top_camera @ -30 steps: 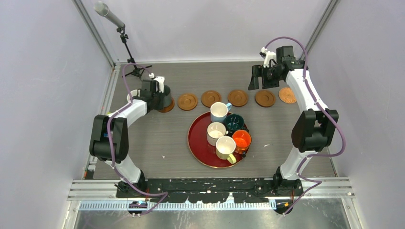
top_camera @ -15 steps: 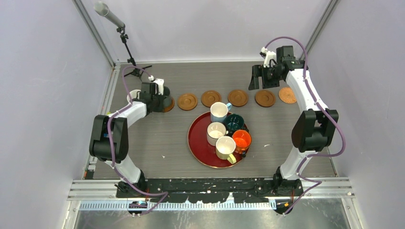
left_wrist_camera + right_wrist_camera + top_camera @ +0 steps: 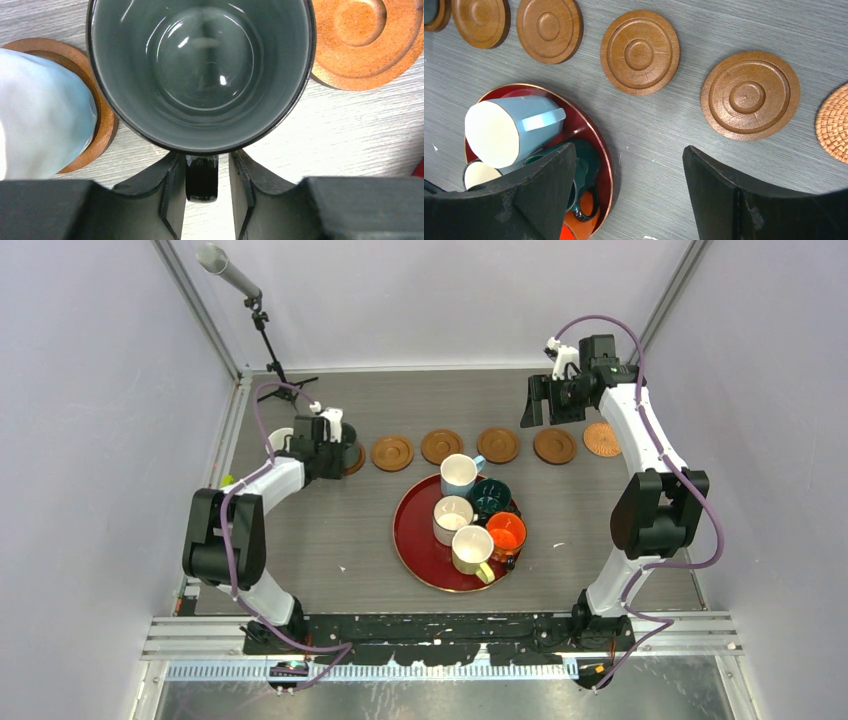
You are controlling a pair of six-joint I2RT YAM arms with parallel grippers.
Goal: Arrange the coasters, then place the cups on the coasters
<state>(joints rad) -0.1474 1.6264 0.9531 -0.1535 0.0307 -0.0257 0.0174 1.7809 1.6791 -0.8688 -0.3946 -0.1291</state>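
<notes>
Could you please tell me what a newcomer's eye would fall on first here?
A dark red round tray at the centre holds five mugs, the orange one brightest. Behind it runs a row of round wooden coasters. At the row's left end, the left pincer straddles the handle of a dark grey-green mug.

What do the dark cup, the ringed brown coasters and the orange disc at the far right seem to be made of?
Dark cup: likely glazed ceramic; glossy inside with sharp highlights.
Ringed coasters: apparently wood, satin finish; grain lines show.
Orange disc: woven fibre, perhaps rattan; basket-weave texture.
</notes>
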